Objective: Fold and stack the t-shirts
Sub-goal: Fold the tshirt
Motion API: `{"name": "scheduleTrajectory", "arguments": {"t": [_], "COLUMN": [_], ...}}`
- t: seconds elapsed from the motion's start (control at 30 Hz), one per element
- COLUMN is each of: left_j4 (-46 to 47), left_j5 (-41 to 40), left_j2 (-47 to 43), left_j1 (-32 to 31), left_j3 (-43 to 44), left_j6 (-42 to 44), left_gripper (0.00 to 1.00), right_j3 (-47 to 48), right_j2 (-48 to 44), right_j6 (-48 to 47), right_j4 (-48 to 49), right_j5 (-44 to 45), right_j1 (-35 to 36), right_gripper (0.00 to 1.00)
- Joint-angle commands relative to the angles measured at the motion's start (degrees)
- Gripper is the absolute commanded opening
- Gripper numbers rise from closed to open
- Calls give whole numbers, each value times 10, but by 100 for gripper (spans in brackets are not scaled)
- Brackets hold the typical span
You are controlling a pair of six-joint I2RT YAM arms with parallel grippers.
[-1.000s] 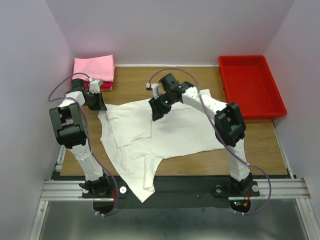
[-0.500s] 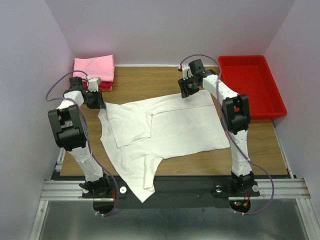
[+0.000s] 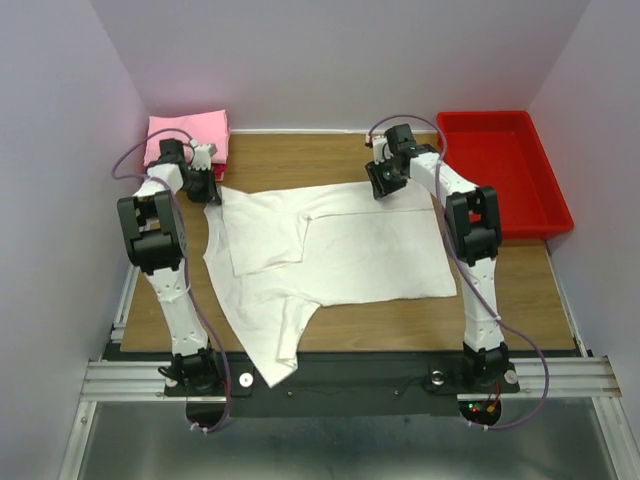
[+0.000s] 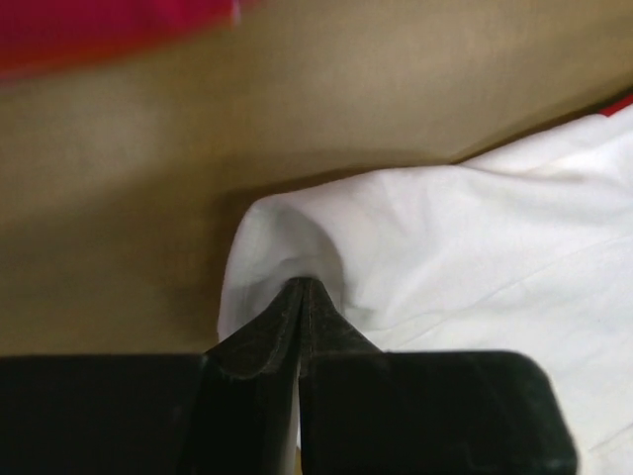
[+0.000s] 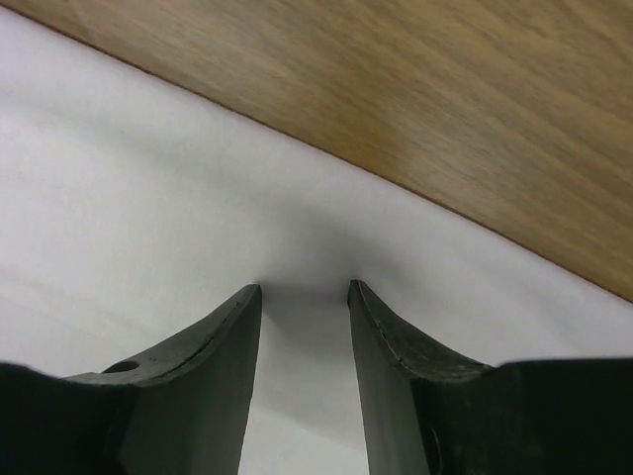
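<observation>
On the table (image 3: pixel 300 160), from above, the white t-shirt (image 3: pixel 350 250) is lying spread, long axis left-right, the left arm (image 3: pixel 150 225) reaching its far-left corner, the right arm (image 3: pixel 470 225) its far edge; at the left wrist, the left fingers (image 4: pixel 259 341) are pinching shut on a corner fold; at the right wrist, the right fingers (image 5: pixel 213 336) are on the cloth just inside the far hem, half apart, clamping nothing; the graphic is not showing.

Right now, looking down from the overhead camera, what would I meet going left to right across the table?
Folded pink cloth t-shirt → large white cloth t-shirt spread flat → red plastic tray.
</observation>
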Motion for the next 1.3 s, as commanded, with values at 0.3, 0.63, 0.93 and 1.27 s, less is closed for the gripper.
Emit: {"name": "scheduleTrajectory", "arguments": {"t": [0.3,0.63,0.93,1.27], "left_j4": [-91,-52,-156,-125], "left_j5": [39,65,96,16], "left_j2": [108,-187,-302,-259], "left_j1": [-20,-21,-22,-19], "left_j3": [350,-46,-277,-337], "left_j6": [11,85,258,246], "left_gripper": [37,38,34,29], "right_j3": [46,-133,-294,-260], "right_j2": [-11,-224,-327,-251], "right_j6": [-5,-41,-11,22], "right_j4": [-10,-49,-41,55], "right_j5": [-5,-139,-195,-175], "right_j1": [-33,-28,164,378], "right_gripper": [56,61,52,56]}}
